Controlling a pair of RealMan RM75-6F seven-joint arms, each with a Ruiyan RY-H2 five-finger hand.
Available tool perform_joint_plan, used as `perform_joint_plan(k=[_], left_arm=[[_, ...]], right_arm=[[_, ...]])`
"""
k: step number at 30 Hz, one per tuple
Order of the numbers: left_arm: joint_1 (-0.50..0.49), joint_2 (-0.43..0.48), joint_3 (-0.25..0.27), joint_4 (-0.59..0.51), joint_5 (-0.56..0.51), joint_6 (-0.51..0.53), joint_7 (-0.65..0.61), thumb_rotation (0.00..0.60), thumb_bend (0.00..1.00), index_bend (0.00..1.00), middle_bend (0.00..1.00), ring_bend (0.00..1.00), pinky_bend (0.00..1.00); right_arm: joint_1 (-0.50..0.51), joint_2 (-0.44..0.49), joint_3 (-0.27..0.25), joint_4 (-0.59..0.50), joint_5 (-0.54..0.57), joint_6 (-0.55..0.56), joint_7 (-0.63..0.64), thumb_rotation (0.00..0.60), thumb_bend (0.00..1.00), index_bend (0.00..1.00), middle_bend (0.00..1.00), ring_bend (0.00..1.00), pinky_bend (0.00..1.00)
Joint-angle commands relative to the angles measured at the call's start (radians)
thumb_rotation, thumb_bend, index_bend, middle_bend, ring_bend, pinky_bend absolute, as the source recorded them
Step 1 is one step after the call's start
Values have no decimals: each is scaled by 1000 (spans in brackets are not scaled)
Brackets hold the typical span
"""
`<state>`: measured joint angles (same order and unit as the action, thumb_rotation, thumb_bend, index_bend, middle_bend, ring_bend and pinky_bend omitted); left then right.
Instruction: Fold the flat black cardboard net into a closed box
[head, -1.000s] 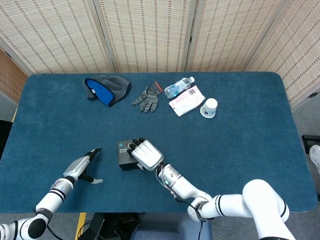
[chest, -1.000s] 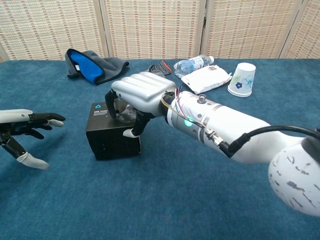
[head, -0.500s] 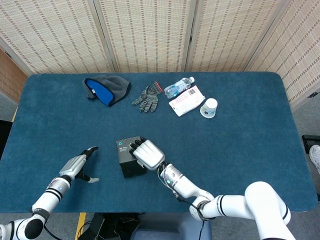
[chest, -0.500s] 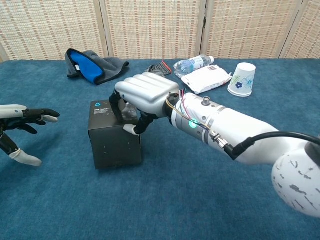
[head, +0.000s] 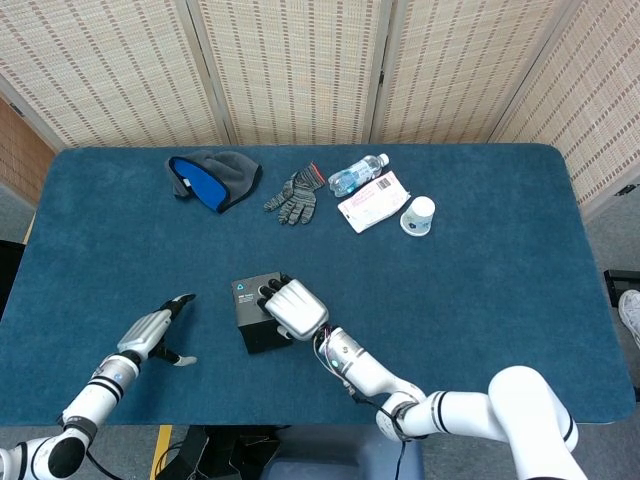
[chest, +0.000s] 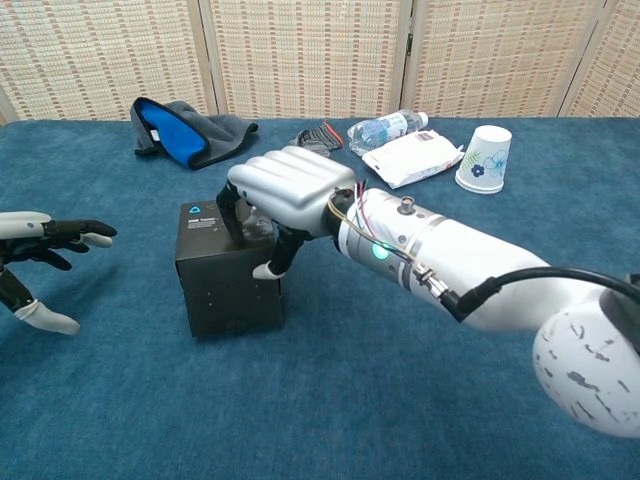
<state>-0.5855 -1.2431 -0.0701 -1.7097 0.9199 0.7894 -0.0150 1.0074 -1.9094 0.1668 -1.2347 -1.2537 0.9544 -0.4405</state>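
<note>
The black cardboard box (head: 250, 310) (chest: 222, 282) stands folded up as a cube near the table's front middle, a small teal mark on its top. My right hand (head: 291, 307) (chest: 285, 187) lies over its top right edge, fingers curled down onto the top and thumb against the front side, gripping it. My left hand (head: 150, 333) (chest: 40, 250) hovers to the left of the box, apart from it, fingers spread and holding nothing.
Along the far side of the blue table (head: 480, 300) lie a grey and blue beanie (head: 212, 178), a grey glove (head: 292, 197), a water bottle (head: 357, 174), a white packet (head: 373, 201) and a paper cup (head: 419, 215).
The box rose from a tilted, lower pose to stand upright under my right hand. My left hand drew back to the left, away from the box.
</note>
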Motion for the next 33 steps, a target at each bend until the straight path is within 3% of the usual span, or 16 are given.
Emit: perform_joint_plan(k=[1, 24, 33], left_arm=[[1, 1, 1, 0, 3, 3, 1, 600, 24, 0, 0, 0, 113], [23, 63, -21, -22, 41, -15, -89, 600, 24, 0, 0, 0, 113], [30, 71, -24, -21, 55, -15, -109, 600, 24, 0, 0, 0, 113]], right_arm=[[-1, -5, 3, 7, -3, 0, -5, 600, 186, 502, 438, 336, 362], [-7, -49, -16, 149, -155, 61, -34, 600, 256, 567, 506, 440, 525], [-10, -66, -14, 191, -187, 72, -21, 600, 256, 567, 509, 445, 538]])
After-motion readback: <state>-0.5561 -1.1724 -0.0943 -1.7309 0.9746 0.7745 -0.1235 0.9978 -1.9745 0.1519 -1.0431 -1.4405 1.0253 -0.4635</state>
